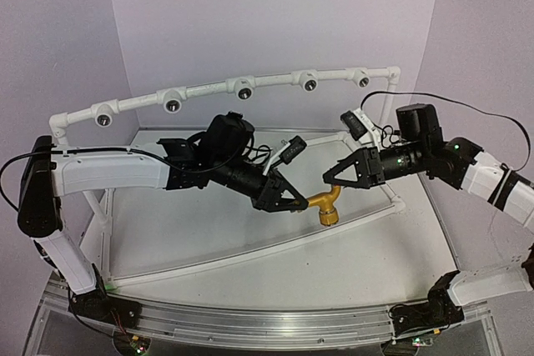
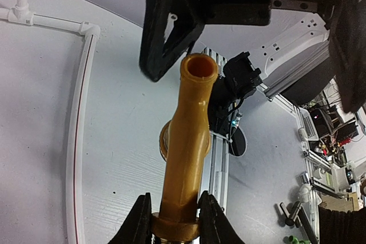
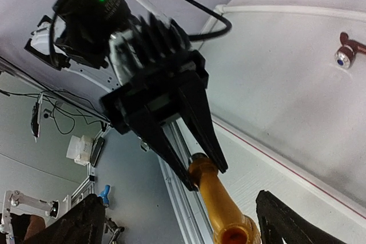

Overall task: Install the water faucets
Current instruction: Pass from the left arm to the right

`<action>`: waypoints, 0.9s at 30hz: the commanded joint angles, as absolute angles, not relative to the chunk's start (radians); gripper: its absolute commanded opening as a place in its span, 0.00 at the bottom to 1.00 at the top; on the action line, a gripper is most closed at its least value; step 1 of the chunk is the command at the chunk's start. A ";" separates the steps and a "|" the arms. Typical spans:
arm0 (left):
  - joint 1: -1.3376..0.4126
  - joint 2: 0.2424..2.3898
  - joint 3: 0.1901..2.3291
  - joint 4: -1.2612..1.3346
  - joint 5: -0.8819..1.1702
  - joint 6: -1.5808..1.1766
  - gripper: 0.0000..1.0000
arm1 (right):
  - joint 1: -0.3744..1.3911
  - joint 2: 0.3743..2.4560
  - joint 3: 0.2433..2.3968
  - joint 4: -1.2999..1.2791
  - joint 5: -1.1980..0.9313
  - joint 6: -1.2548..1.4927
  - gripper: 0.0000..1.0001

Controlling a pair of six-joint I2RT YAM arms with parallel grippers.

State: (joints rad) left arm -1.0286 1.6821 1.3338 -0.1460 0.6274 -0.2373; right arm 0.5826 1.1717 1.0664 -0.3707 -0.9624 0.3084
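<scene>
My left gripper [image 1: 294, 202] is shut on the threaded base of the yellow-orange faucet [image 1: 325, 204] and holds it in the air above the white table. In the left wrist view the faucet [image 2: 186, 141] stands out from between my fingers [image 2: 137, 221], its open mouth pointing away. My right gripper [image 1: 334, 177] is open, its jaws spread wide on either side of the faucet's mouth end, not gripping it. The right wrist view shows the faucet [image 3: 220, 210] coming towards it. The reddish-brown faucet [image 3: 346, 50] lies on the table far off.
A curved white pipe with several round sockets [image 1: 242, 87] runs along the back, above the table. A low white pipe frame [image 1: 250, 254] borders the table, with an aluminium rail [image 1: 250, 323] at the near edge. Purple walls close in the back and sides.
</scene>
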 commanded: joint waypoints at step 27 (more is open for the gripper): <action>-1.017 1.626 1.409 -0.140 0.693 -0.241 0.00 | 0.700 1.226 0.992 -0.241 -0.972 0.210 0.26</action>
State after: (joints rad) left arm -1.0199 1.6747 1.3827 -0.2038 0.7236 -0.2186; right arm 0.6950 1.2747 1.0153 -0.3452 -0.9851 0.1609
